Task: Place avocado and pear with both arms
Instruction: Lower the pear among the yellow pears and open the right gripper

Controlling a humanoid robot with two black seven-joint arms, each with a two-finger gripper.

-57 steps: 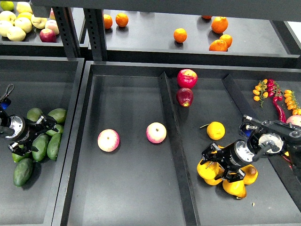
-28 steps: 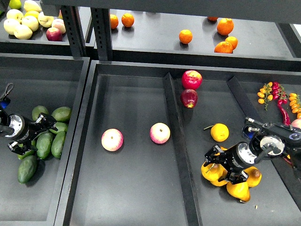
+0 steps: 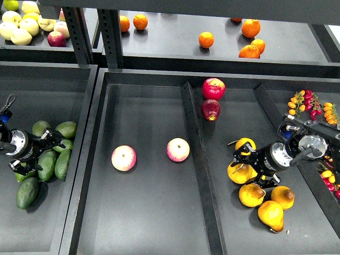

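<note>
Left end effector (image 3: 43,150): it is low over the pile of green fruit in the left bin (image 3: 48,85), and its fingers stand apart around the top of one avocado (image 3: 47,163). I cannot tell if they press on it.
Avocado: it lies in the left bin among other green ones, near the dividing wall. A darker avocado (image 3: 26,192) lies apart, lower in the same bin.
Right end effector (image 3: 245,160): it is on the yellow fruit in the right compartment (image 3: 234,114). Its dark fingers are spread on both sides of one pear (image 3: 239,172), and they touch it.
Pear: it lies between the fingers, just under an orange-yellow round fruit (image 3: 245,145). Three more yellow pears (image 3: 271,214) lie on the floor below, close together.
Middle compartment (image 3: 143,106): two pink-and-yellow apples (image 3: 123,158) lie here, well apart from each other.
Red apples (image 3: 212,88): two of them lie at the far end of the right compartment, one behind the other.
Back shelf (image 3: 170,32): oranges (image 3: 205,39) are scattered on it, and pale apples (image 3: 21,36) are at the left.
Far right: small tomatoes (image 3: 297,101) and red chillies (image 3: 317,105) are at the edge.
</note>
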